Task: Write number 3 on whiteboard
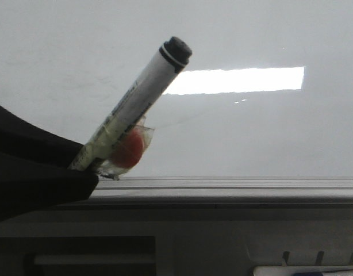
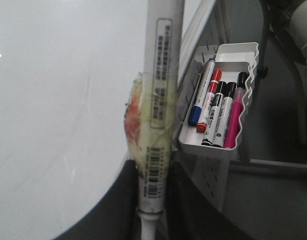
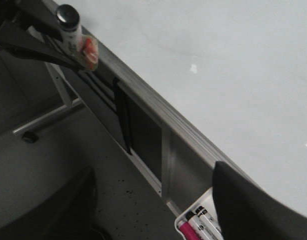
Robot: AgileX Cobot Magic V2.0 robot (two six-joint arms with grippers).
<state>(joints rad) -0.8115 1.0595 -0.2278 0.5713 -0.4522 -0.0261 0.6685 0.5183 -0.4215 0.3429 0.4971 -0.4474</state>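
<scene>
Glossy pale grey-white whiteboard with a grey metal rail edge fills the front view; no drawn 3 shows on it, only a bright rectangular reflection. The left pincer, a dark mass, grips the lower end of a white marker pen with a black cap, which tilts up and away from it, yellowish tape and an orange-red lump just above the grip. In the left wrist view the pen rises straight from the pincer over the board; beside it a white tray holds blue, red, black and pink markers. In the right wrist view the right pincer shows two dark fingers, set wide apart.
</scene>
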